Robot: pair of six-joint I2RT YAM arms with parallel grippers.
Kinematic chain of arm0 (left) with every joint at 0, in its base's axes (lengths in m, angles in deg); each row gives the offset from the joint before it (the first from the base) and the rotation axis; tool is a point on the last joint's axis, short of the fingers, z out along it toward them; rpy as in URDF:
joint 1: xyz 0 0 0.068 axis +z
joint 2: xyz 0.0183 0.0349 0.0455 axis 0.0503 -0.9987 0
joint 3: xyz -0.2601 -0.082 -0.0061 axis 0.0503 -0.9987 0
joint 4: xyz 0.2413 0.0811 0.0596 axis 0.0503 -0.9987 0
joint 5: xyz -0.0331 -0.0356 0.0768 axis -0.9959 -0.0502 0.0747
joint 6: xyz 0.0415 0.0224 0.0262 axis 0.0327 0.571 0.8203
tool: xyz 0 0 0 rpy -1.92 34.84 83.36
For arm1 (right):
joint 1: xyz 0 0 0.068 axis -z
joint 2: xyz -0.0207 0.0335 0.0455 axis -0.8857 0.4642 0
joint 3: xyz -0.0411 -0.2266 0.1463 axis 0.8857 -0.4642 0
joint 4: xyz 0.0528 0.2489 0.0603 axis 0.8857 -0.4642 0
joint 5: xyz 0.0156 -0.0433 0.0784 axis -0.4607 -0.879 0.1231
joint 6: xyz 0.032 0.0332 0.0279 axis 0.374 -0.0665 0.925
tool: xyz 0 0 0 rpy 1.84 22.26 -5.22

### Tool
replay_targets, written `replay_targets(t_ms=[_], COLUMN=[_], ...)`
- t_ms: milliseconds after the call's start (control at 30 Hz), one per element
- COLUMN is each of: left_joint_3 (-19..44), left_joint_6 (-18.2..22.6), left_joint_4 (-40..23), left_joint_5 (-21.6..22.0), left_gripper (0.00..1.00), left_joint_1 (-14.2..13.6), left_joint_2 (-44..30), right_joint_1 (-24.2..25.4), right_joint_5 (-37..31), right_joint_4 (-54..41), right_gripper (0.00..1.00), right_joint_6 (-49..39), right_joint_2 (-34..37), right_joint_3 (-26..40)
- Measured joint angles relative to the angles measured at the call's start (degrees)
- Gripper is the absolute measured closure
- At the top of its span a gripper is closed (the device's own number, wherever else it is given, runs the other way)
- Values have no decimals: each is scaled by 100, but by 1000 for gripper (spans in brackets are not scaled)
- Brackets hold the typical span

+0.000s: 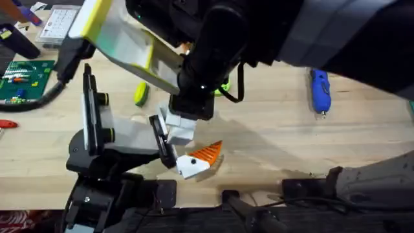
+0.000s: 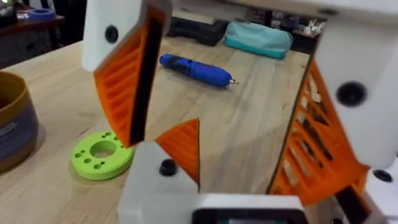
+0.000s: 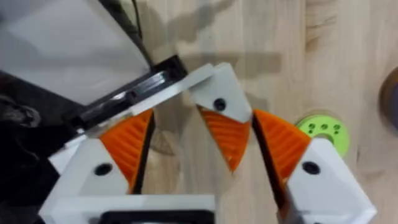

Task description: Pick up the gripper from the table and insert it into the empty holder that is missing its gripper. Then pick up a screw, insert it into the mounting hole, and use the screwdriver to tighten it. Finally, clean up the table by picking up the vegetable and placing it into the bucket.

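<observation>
Gripper sits off the table at the end of the holder, and its white base seems to touch the black clamp. My right end effector is spread astride it, not pinching. My left end effector is spread too. I judge the piece light, rigid and grippy, so I'd take it by the orange ribbed flanks. Farther from the holder lies the screwdriver.

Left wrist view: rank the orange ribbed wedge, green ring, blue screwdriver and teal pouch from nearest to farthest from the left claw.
1. Orange ribbed wedge finger on white block, between the fingers of the left claw.
2. Flat green plastic ring, on the table beside it.
3. Blue pen-shaped screwdriver, mid-table.
4. Teal soft pouch, far edge.
</observation>
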Motion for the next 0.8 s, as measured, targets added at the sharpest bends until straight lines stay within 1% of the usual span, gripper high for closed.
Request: replay_targets(t_ms=[67, 800], left_joint_3=[0, 0], left_joint_6=[40, 97], left_joint_4=[0, 0], left_joint_5=[-27, -46], left_gripper=[12, 12], left_joint_1=[-3, -3], left_joint_2=[8, 8], right_joint_1=[3, 9], right_joint_5=[-11, -79], right_joint_4=[2, -3], right_gripper=[8, 5], right_joint_6=[-15, -15], right_joint_2=[0, -19], right_joint_3=[-50, -72])
